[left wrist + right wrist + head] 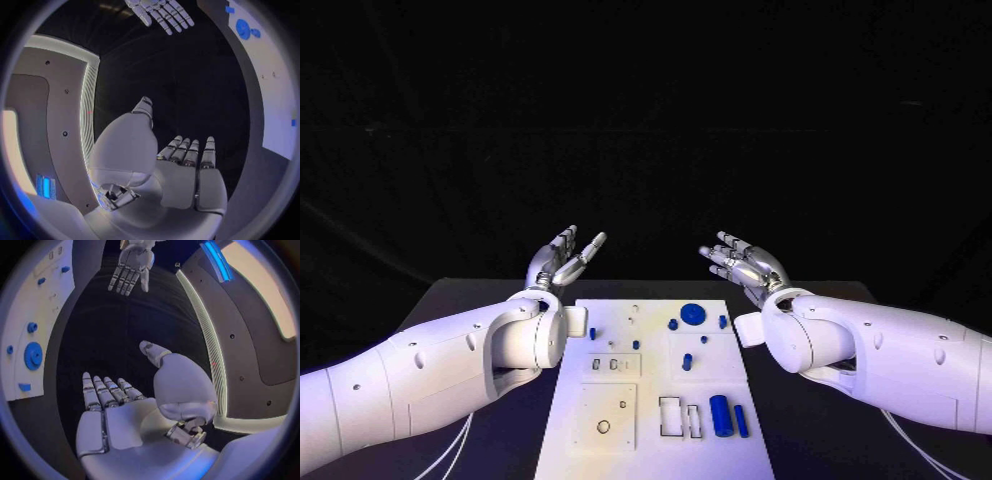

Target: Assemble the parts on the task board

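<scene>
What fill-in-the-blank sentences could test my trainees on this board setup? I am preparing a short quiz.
1. Both hands, left hand and right hand, hold ____.
2. The round blue disc lies on the white task ____.
3. The table under the task board is ____ in colour.

Missing words: nothing; board; black

left hand [181, 175] empty, fingers apart | task board [275, 95] beside

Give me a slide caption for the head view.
Both hands, left and right, raised open beyond the task board and its blue parts.
</scene>
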`<action>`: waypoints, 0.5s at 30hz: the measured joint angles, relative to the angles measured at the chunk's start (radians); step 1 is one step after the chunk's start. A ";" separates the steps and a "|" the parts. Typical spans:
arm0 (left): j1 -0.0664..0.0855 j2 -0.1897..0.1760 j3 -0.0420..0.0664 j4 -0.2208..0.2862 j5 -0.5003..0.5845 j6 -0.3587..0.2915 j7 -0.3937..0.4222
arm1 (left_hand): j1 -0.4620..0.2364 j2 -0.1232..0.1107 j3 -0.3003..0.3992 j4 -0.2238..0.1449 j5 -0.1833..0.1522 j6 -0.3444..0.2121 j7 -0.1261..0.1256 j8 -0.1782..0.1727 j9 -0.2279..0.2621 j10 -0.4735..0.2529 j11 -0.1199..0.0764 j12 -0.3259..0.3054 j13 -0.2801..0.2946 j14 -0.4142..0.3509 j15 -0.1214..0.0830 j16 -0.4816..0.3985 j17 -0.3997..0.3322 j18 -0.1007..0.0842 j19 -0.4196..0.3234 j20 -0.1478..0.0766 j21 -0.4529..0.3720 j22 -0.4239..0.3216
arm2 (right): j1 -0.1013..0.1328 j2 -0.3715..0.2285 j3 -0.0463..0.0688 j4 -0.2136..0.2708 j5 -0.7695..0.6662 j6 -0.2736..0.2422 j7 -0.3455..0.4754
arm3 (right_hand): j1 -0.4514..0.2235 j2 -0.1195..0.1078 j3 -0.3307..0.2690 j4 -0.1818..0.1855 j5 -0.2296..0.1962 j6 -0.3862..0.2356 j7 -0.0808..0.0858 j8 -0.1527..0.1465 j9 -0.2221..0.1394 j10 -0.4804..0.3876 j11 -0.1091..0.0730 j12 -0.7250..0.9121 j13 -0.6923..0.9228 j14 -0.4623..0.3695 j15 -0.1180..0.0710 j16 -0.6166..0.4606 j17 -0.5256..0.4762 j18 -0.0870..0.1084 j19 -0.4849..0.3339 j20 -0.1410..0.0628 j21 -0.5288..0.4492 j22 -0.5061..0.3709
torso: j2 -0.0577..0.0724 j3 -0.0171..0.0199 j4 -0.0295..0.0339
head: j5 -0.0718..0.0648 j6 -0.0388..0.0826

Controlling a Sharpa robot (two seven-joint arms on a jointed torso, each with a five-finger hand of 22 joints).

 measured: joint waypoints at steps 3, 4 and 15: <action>0.000 0.000 0.000 0.000 0.000 0.008 -0.001 | 0.055 0.024 -0.002 0.007 0.001 0.085 0.005 0.024 0.016 0.079 0.027 0.012 0.009 0.064 0.036 0.020 0.014 0.016 0.049 0.026 0.036 0.019 | 0.010 0.002 -0.009 -0.009 -0.014 0.052 -0.021 | 0.041 -0.006 0.016 -0.024 0.000 0.081 0.005 0.027 0.016 0.083 -0.001 0.017 0.008 0.089 -0.003 0.027 0.017 0.004 0.058 0.002 0.024 0.013 | 0.000 -0.0002 0.0000 | 0.000 0.000; 0.000 0.000 0.000 -0.001 0.000 0.011 -0.001 | 0.065 0.031 -0.002 0.007 0.007 0.128 0.007 0.036 0.023 0.119 0.037 0.019 0.013 0.102 0.044 0.030 0.021 0.016 0.073 0.033 0.051 0.027 | 0.015 0.003 -0.014 -0.013 -0.020 0.072 -0.029 | 0.055 -0.008 0.019 -0.035 0.000 0.120 0.008 0.039 0.024 0.128 -0.003 0.026 0.012 0.132 -0.005 0.040 0.026 0.017 0.081 0.002 0.034 0.017 | 0.000 -0.0002 0.0000 | 0.000 0.000; 0.000 -0.047 -0.002 0.019 -0.021 0.052 -0.002 | 0.204 0.051 -0.047 -0.006 0.043 0.623 0.068 0.217 0.116 0.797 0.086 0.127 0.051 0.745 0.062 0.238 0.149 0.017 0.532 0.039 0.244 0.097 | 0.041 -0.029 -0.016 -0.074 -0.455 0.054 -0.083 | 0.149 -0.047 0.048 -0.141 0.000 0.545 0.053 0.181 0.111 0.618 -0.052 0.095 0.037 0.567 -0.064 0.153 0.101 0.080 0.392 0.001 0.140 0.058 | 0.026 0.0014 0.0035 | -0.001 -0.015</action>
